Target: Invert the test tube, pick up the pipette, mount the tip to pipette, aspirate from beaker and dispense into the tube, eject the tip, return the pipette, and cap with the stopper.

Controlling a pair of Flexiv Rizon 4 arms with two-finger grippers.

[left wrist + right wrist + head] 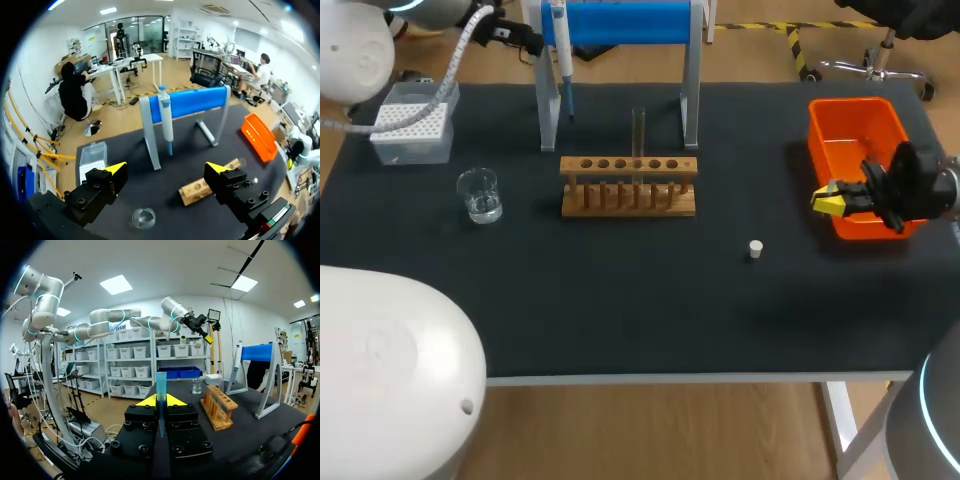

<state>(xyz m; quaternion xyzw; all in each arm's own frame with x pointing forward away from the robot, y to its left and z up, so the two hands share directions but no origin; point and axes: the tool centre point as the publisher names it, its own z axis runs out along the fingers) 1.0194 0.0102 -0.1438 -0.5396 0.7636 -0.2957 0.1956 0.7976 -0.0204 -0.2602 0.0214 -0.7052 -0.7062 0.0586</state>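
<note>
The pipette (560, 52) hangs on the blue stand (620, 22) at the back. My left gripper (523, 40) hovers just left of it. In the left wrist view, that gripper (166, 168) is open and empty, with the pipette (166, 119) straight ahead. A clear test tube (638, 130) stands upright in the wooden rack (628, 186). The beaker (480, 195) sits at the left, and the white stopper (755, 249) lies alone to the right. My right gripper (835, 200) hangs at the orange bin's (840, 120) front left. It (161, 402) is shut on a translucent blue pipette tip (161, 385).
A clear tip box (412, 122) stands at the back left corner. The rack (205, 186) and beaker (144, 218) lie below my left gripper, and the orange bin (259, 136) is off to one side.
</note>
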